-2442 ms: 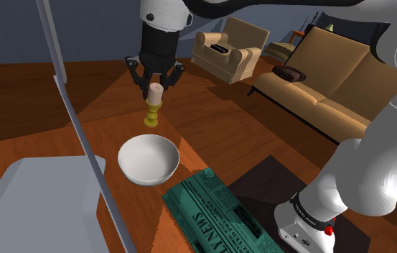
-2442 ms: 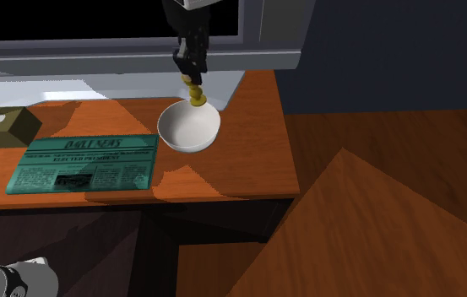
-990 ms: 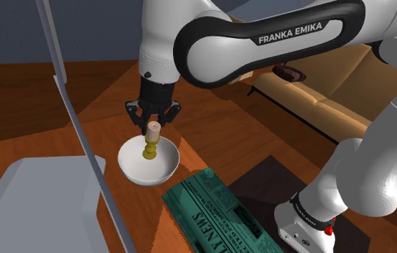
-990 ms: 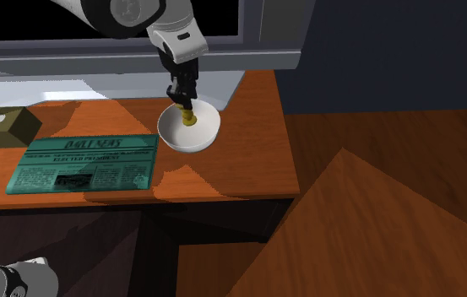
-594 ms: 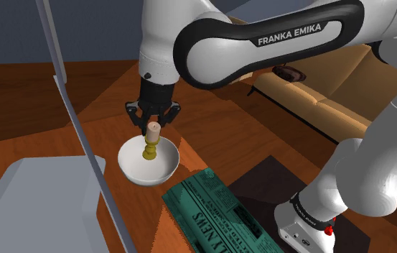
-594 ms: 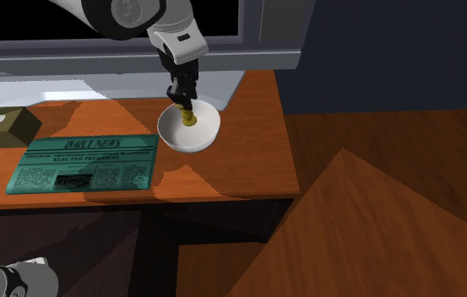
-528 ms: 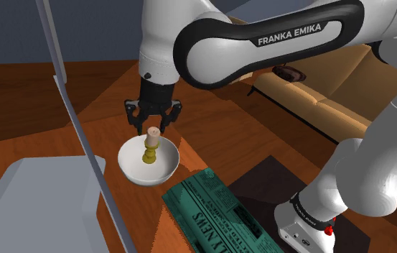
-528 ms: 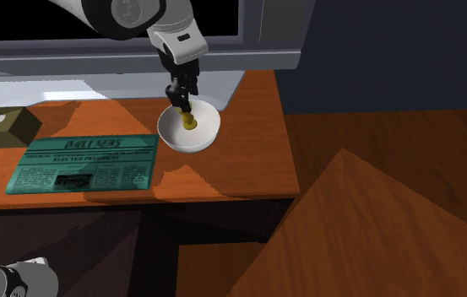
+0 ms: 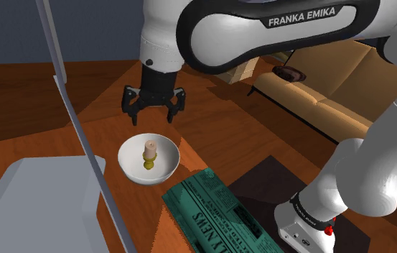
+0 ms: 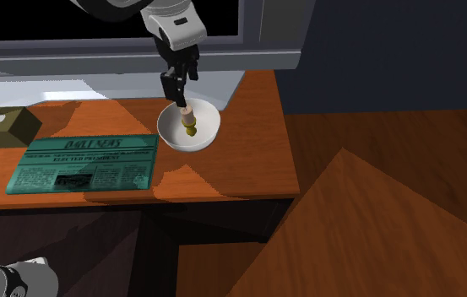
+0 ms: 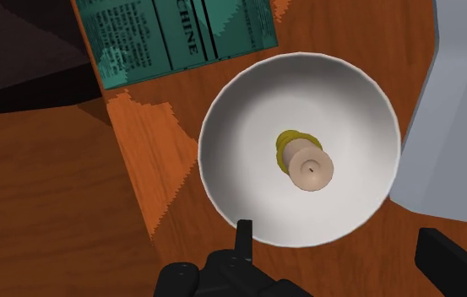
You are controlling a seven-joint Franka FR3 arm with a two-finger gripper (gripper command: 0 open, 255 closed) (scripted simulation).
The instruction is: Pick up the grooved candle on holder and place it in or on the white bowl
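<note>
Gripper (image 9: 153, 113) is wide open, fingers apart and touching nothing. It hangs right over the white bowl (image 9: 133, 172). The candle on its yellow holder (image 9: 149, 151) stands inside the bowl, straight below the gripper and clear of both fingers. From the wrist view the candle (image 11: 310, 169) sits near the bowl's middle. It looks upright; a slight lean can't be ruled out.

Risks, as I judge them:
- The holder is tall on a narrow foot and stands on a curved bowl floor, so any jolt to the bowl (image 11: 240, 160) could tip it against the wall.
- A sideways move at this height could clip the candle top with a fingertip. Going straight up first looks safer.
- The bowl is loose on the table (image 10: 231, 173), so a knock could slide it toward the newspaper (image 9: 215, 212).

Count: 1 candle, 1 holder, 1 bowl, 1 green newspaper, 1 grey slab (image 11: 464, 110) beside the bowl, 1 arm, 1 gripper.
</note>
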